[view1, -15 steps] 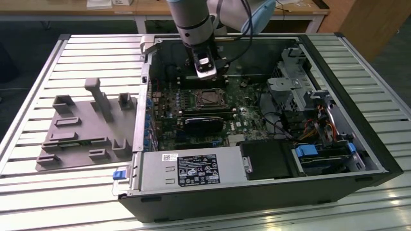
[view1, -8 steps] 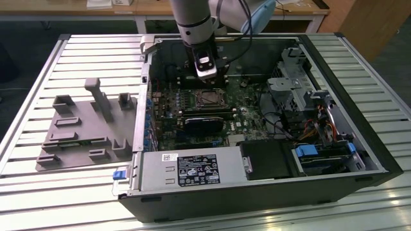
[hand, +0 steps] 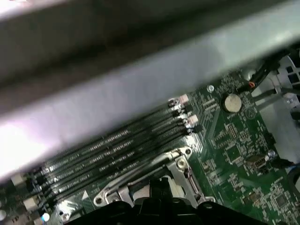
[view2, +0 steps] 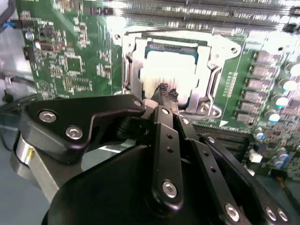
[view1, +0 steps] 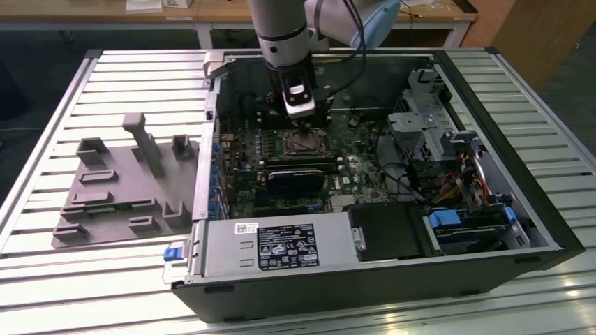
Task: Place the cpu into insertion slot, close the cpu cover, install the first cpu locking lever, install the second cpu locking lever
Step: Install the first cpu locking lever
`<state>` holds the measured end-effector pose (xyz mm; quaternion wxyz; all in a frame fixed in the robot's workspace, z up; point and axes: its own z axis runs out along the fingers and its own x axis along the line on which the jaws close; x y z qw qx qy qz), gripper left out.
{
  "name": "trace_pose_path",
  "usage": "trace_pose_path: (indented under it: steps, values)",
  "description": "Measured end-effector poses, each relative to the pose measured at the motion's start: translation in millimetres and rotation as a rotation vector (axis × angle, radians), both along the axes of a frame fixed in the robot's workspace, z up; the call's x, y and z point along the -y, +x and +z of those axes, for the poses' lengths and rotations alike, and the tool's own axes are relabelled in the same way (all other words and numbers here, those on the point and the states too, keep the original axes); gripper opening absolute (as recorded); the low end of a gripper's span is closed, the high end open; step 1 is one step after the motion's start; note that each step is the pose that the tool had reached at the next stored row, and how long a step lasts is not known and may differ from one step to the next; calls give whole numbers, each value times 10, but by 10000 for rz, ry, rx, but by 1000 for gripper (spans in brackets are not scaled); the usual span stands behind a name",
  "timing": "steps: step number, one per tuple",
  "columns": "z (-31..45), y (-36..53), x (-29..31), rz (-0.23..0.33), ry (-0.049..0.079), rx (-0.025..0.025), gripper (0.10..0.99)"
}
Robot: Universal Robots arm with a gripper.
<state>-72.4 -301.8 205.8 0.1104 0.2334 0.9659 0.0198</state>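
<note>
While the black multi-link tool (view2: 167,91) hangs clenched, pads (view2: 161,88) nearly together, right above the small square silver-rimmed insertion slot (view1: 303,142), the flat silver-grey square cpu (view2: 171,68) sits in that slot, and whether the tips touch its top I cannot tell. Thin silver windowed cpu cover (view2: 132,61) frames the chip, lying over the slot. Long narrow black memory slots (hand: 117,150) run just beside the slot on the green motherboard (view2: 70,61).
</note>
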Motion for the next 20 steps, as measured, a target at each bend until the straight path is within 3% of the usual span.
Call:
trace_pose_path:
  steps: [9, 17, 20]
  values:
    - [0, 0, 170, 0, -12, -30, 102]
    - [0, -1, 179, 94, -15, -30, 102]
    - [39, -3, 179, 294, -29, -17, 102]
